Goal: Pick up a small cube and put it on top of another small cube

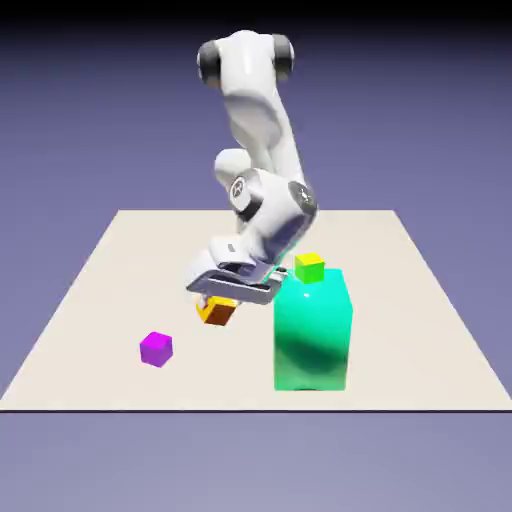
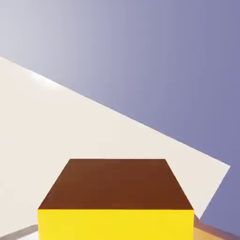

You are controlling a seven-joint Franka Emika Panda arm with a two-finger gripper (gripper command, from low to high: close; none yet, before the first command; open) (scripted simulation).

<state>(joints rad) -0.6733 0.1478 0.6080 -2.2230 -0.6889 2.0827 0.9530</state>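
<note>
Holding the orange cube [image 1: 217,311] clamped above the table [image 1: 100,300], the gripper [image 1: 222,300] must now reach the purple cube [image 1: 156,348].

Count on the table [image 1: 100,330]: three small cubes and one large block. Taking the teal-green block [image 1: 312,335] as landmark: one yellow-green cube [image 1: 309,267] on top of it, one orange cube [image 1: 217,310] to its left in the exterior view, one purple cube [image 1: 156,348] farther left. One robot arm.
</note>
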